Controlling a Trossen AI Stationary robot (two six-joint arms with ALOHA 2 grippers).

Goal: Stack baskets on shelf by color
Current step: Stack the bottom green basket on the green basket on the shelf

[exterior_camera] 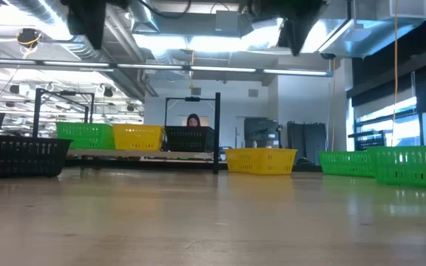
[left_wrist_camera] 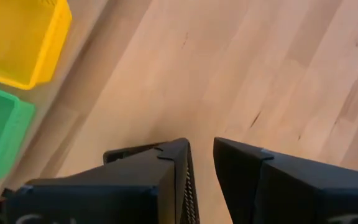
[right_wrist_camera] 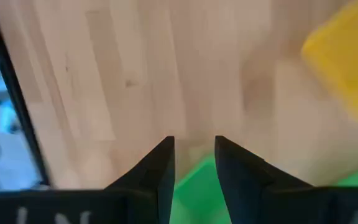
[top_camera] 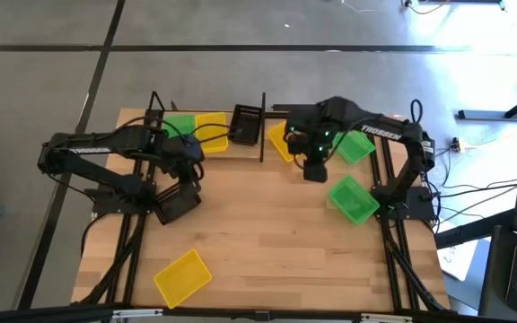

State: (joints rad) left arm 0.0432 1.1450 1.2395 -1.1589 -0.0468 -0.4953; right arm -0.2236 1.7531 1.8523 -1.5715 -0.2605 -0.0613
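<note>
Bright ceiling lights, blurred wrist views

**Pale wood, perforated plastic, matt black metal**

The tabletop [top_camera: 267, 233] is light wood in jointed strips, smooth with a soft sheen in the low view. The baskets look like perforated plastic: the yellow basket [top_camera: 183, 275] at lower left and the green basket [top_camera: 354, 199] at right seem slightly glossy, though blur makes this uncertain. The shelf [exterior_camera: 146, 154] has thin black metal posts. The left gripper [left_wrist_camera: 201, 180] has matt dark fingers.
</note>
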